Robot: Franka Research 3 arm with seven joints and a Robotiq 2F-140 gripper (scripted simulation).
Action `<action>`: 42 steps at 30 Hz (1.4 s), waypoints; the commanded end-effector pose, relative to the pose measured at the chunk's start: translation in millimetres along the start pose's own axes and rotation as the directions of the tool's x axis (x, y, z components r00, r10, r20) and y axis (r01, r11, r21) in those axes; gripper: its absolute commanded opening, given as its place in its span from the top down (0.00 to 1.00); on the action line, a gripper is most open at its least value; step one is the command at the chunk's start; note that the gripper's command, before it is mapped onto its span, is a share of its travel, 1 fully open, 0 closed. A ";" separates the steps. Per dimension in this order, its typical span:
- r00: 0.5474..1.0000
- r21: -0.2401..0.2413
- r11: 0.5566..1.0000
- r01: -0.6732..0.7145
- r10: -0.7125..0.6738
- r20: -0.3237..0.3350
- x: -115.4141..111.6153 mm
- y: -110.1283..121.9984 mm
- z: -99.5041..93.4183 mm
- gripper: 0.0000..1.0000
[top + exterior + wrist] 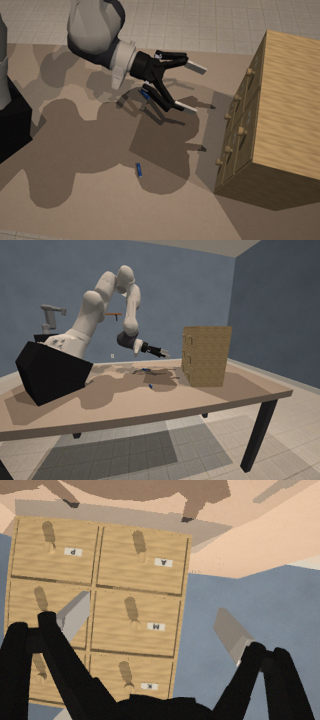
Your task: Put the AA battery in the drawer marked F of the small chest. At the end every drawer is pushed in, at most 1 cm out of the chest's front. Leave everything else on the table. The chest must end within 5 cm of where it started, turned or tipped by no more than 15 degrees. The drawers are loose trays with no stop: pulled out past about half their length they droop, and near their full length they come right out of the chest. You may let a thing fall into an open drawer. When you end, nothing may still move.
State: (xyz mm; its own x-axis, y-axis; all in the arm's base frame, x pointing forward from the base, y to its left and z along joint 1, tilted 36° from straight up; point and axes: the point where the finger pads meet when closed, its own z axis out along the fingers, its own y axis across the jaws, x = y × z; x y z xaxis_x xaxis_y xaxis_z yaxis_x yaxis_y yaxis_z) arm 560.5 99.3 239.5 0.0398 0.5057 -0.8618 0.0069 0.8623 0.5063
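Observation:
The small chest (pixel 289 103) (pixel 210 356) (pixel 120 575) stands upright at the right, six knobbed drawers all looking pushed in. The wrist view shows it upside down, with labels P, A, M and K readable; the other two labels are hidden behind my left-hand finger and arm parts, so F cannot be read. My gripper (pixel 201 90) (pixel 169 354) (pixel 154 611) is open and empty, raised above the table, pointing at the chest's front, short of it. A blue battery (pixel 139 169) (pixel 150 386) lies on the table; I cannot tell whether it is the AA.
A second blue battery-like thing (pixel 145 95) (pixel 144 369) lies farther back on the table (pixel 103 206) (pixel 124 410), partly hidden by the gripper in the top view. The drawer knobs stick out from the chest's front. The robot's black base (pixel 51 374) is at the left.

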 end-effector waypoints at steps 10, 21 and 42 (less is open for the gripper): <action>1.000 0.008 1.000 0.005 -0.005 -0.031 -25.6 -3.2 -13.7 0.00; 1.000 0.026 1.000 0.000 0.001 -0.020 -31.8 -7.5 -13.5 0.00; 0.888 0.605 0.670 -0.431 0.193 0.418 -142.1 -180.5 -66.6 0.00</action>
State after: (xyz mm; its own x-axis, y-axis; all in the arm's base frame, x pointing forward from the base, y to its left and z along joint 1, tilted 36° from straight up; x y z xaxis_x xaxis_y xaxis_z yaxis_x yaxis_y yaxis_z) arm 508.9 -96.5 277.7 0.3972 0.6250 -0.6720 0.4863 0.4776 0.7317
